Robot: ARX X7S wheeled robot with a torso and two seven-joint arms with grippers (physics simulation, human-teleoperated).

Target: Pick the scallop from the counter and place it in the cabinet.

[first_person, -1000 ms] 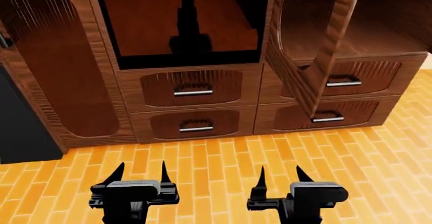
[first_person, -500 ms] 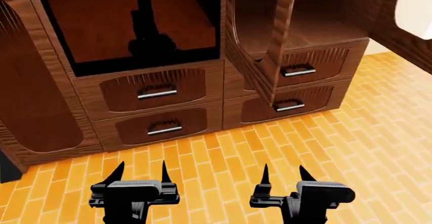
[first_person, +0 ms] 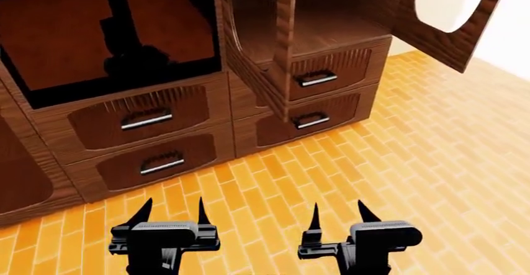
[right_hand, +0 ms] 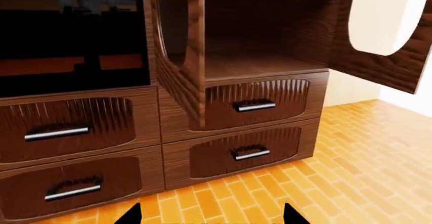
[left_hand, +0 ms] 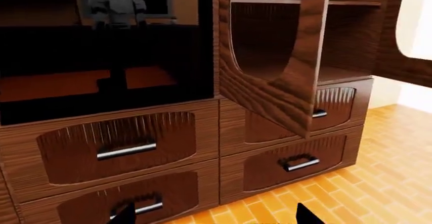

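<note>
Both grippers hang low over the orange brick floor, facing the cabinet and touching nothing. The left gripper has its two black fingertips spread apart with bare floor between them, and the right gripper is likewise parted and empty. In the left wrist view only the tips of the fingers show at the frame edge, wide apart; the right wrist view shows the same of the right fingertips. The scallop is not visible in any view, and neither is the counter. The cabinet is dark reddish-brown with wood grain. Its left half has a glossy dark panel above two stacked drawers with metal bar handles. Its right half is an open compartment with a plank shelf, above two more drawers, each with a bar handle. One door of that compartment stands swung out toward the robot, edge-on in the head view; the other door is swung out to the right, with a pale oval opening in it. The shelf surface seen in the right wrist view is bare wood.
</note>
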